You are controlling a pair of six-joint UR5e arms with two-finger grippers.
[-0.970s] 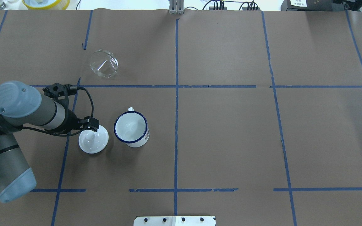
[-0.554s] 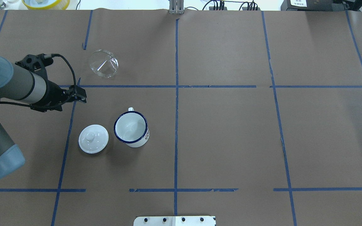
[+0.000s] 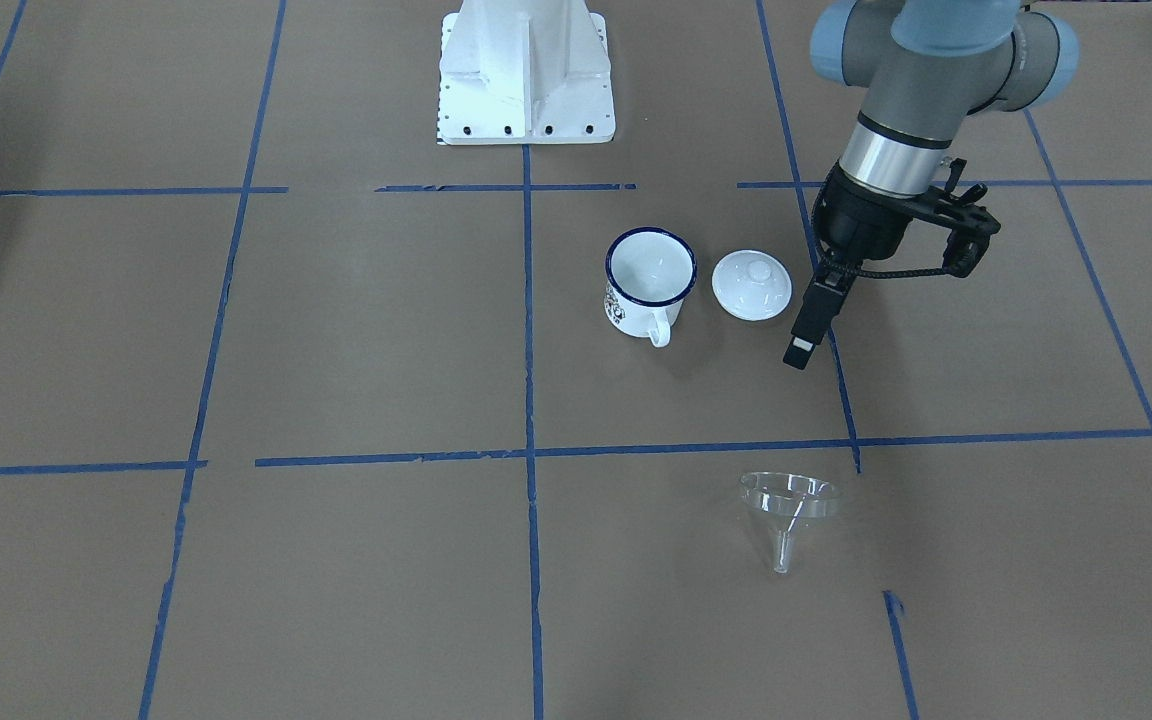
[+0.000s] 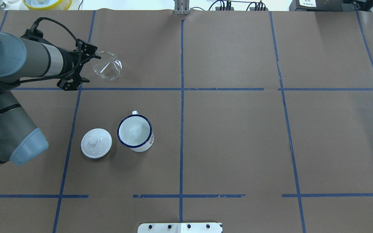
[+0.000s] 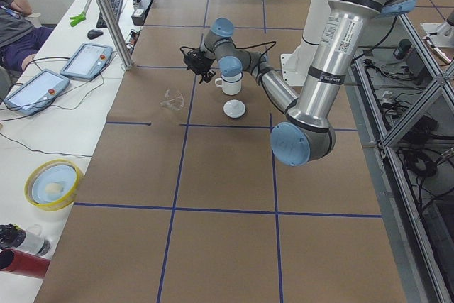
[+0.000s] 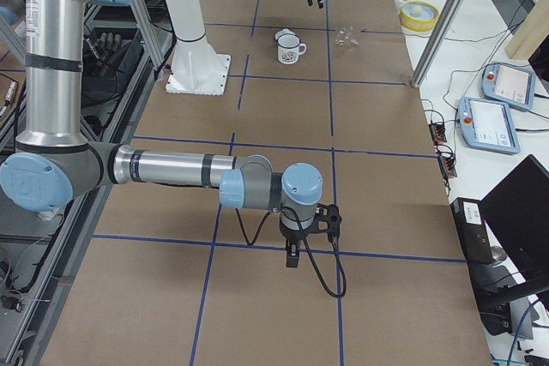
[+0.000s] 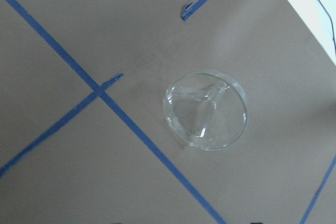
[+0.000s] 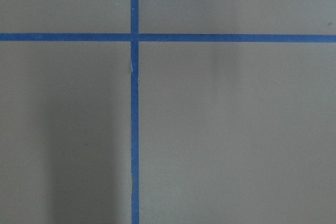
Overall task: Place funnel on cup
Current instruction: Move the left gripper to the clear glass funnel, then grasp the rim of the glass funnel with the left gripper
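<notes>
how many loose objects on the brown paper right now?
3: the funnel in the far-left area, the cup nearer the base, and the white lid beside the cup on its left. None seem hidden.

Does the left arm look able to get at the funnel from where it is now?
Probably yes: the left tool hangs near the funnel, with only bare paper between them.

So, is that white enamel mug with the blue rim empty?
Empty: the overhead view shows only bare white inside the white enamel mug.
</notes>
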